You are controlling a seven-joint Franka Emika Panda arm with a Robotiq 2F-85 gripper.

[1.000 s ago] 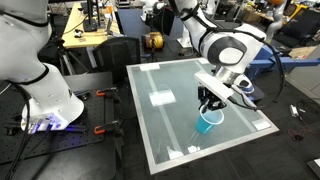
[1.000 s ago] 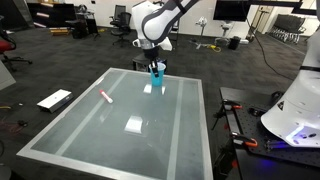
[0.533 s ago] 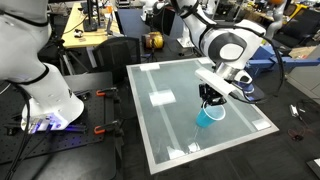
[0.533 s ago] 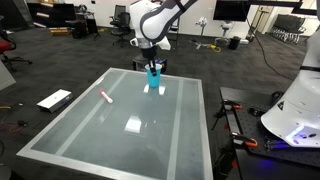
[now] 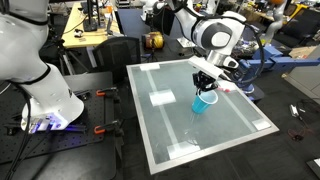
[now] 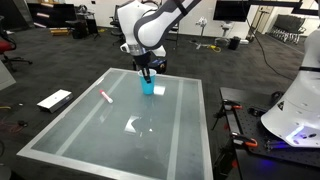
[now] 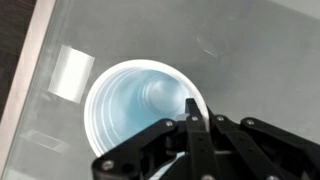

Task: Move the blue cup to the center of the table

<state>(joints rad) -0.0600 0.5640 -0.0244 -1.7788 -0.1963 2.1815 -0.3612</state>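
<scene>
The blue cup is a light blue plastic cup with a white rim. It stands on the glass table in both exterior views. My gripper is shut on the cup's rim from above, also seen in the other exterior view. In the wrist view the cup fills the middle, open mouth towards the camera, and my gripper pinches the rim at its right side, one finger inside the cup.
A pink marker lies on the table to one side of the cup. White light reflections show on the glass. A white robot base stands beside the table. Desks and cables surround it.
My gripper has slid the cup inward over the table, away from the table's edge toward its middle. The gripper has closed on the rim.
</scene>
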